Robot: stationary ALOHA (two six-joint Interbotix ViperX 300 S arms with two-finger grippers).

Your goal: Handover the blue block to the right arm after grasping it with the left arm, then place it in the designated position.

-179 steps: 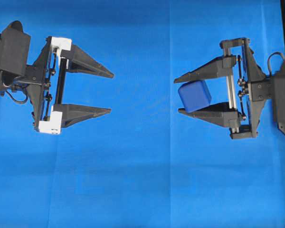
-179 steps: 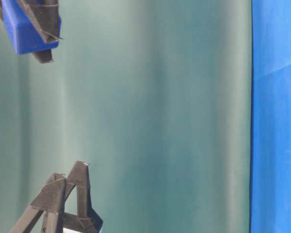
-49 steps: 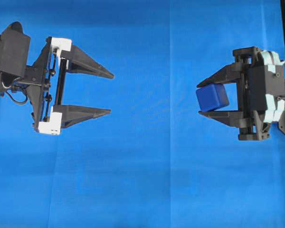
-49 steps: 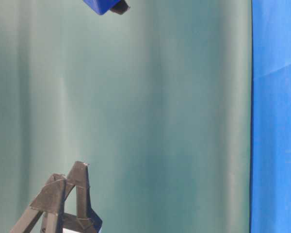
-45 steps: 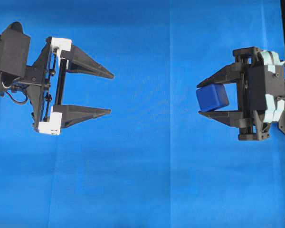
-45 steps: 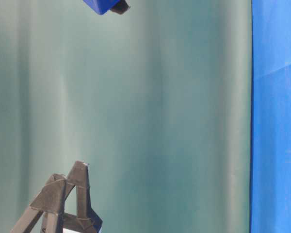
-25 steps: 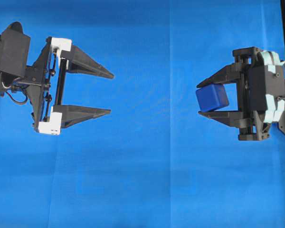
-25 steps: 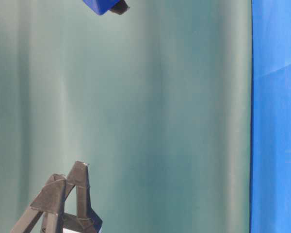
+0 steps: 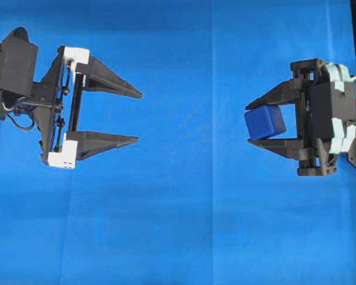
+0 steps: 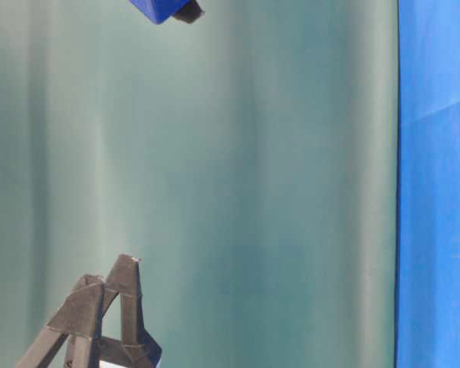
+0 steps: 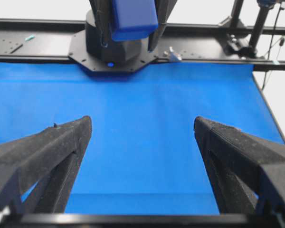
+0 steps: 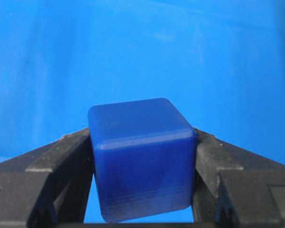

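So the whole worktop [image 9: 178,225] is covered in one big blue cloth [image 9: 166,35], and I can't see any mark on it for where the drop-off spot is supposed to be, which is kind of the tricky bit here. The left arm [image 9: 15,83] sits off to the left side with its tool [image 9: 136,116] spread wide and nothing in it, well apart from everything else, so it looks like the handover part is done with. Over on the right, the right arm [image 9: 335,127] has its tool [image 9: 248,126] clamped on the blue block [image 9: 264,122], pinched near the finger tips and held up off the cloth. From the right wrist view the block [image 12: 141,159] sits squarely between the two fingers [image 12: 61,161], which is a nice grip. If I were doing the next bit, I'd bring it straight down slowly, keep the wrist level so the bottom face lands flat, and only let go once it's touching the cloth. Dropping it from any height would probably make a cube with rounded edges like that tumble or skid off target.
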